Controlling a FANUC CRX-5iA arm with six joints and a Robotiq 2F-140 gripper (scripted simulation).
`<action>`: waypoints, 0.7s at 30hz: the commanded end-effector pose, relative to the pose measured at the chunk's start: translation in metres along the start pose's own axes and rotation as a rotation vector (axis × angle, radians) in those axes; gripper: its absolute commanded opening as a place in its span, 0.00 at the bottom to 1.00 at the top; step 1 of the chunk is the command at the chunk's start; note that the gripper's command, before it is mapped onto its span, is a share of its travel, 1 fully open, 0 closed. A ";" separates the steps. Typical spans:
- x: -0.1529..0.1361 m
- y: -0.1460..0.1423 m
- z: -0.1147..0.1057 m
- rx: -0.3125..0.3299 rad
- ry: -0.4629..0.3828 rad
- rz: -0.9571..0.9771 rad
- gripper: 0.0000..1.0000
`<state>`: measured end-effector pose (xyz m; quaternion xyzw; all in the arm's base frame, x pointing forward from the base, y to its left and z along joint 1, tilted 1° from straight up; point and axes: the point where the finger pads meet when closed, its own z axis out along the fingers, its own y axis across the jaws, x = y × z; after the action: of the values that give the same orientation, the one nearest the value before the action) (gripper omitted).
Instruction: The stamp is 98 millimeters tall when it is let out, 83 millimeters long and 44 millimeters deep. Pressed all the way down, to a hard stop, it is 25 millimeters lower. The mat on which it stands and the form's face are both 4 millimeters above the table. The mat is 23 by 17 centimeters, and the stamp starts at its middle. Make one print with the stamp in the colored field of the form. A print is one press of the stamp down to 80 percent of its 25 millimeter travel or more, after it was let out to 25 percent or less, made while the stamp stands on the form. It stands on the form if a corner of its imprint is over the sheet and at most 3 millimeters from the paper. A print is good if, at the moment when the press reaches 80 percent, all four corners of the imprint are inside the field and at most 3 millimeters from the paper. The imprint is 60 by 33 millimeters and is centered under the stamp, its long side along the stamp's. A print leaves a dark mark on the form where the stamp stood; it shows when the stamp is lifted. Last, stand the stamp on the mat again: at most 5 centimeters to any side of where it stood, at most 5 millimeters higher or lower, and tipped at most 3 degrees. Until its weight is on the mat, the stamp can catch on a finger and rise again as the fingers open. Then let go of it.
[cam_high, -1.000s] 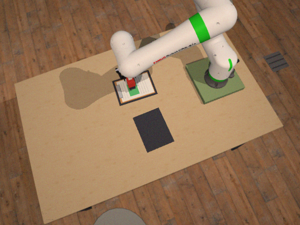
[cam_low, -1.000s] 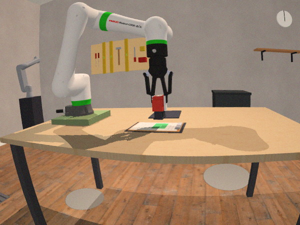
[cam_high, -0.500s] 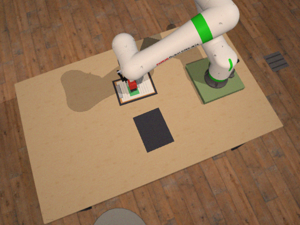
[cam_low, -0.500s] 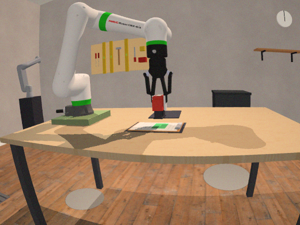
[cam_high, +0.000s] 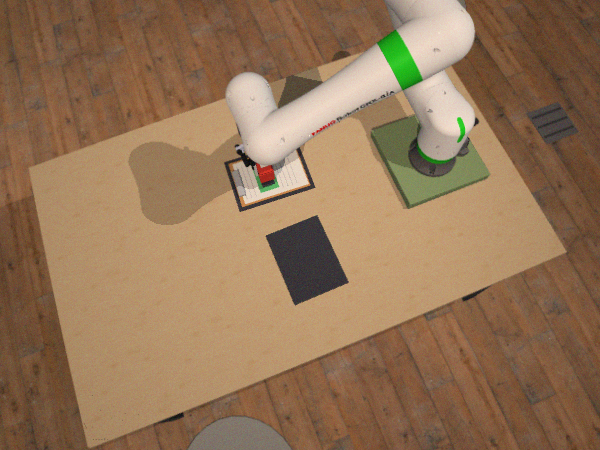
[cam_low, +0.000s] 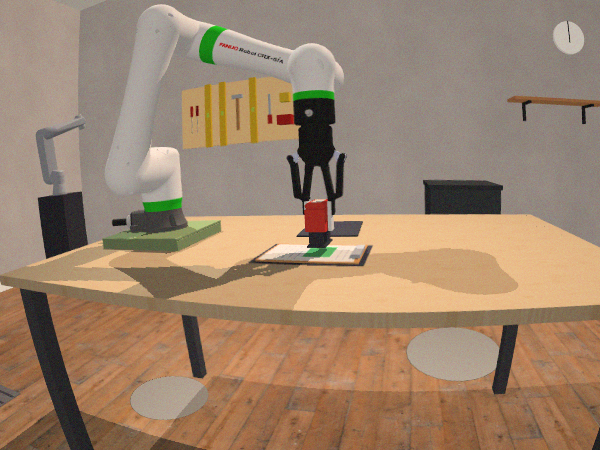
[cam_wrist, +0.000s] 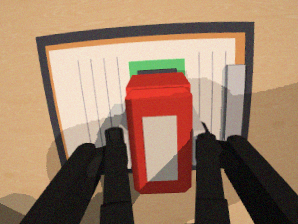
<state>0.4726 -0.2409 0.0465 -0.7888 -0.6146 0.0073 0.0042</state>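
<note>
The red stamp (cam_low: 316, 215) with a dark base stands over the green field (cam_low: 320, 252) of the form (cam_low: 312, 254). In the side view its base looks to be at the paper; I cannot tell if it touches. My gripper (cam_low: 318, 200) is shut on the stamp's red body from above. In the wrist view the stamp (cam_wrist: 158, 129) sits between my two black fingers and covers most of the green field (cam_wrist: 157, 67); only the field's far strip shows. In the top view the stamp (cam_high: 265, 173) shows just below my forearm. The dark mat (cam_high: 306, 259) lies empty nearer the table's front.
The form lies on a dark-framed clipboard (cam_high: 270, 178) with a grey clip (cam_wrist: 234, 99) at one end. My green base block (cam_high: 429, 161) stands at the table's right back. My arm casts a broad shadow (cam_high: 170, 182) left of the form.
</note>
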 end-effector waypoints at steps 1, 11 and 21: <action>0.000 0.000 0.006 -0.001 0.000 0.000 0.16; 0.000 0.000 0.017 -0.001 0.000 0.000 0.16; 0.000 0.000 0.017 -0.001 0.000 0.000 0.16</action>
<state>0.4724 -0.2409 0.0293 -0.7888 -0.6146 0.0072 0.0042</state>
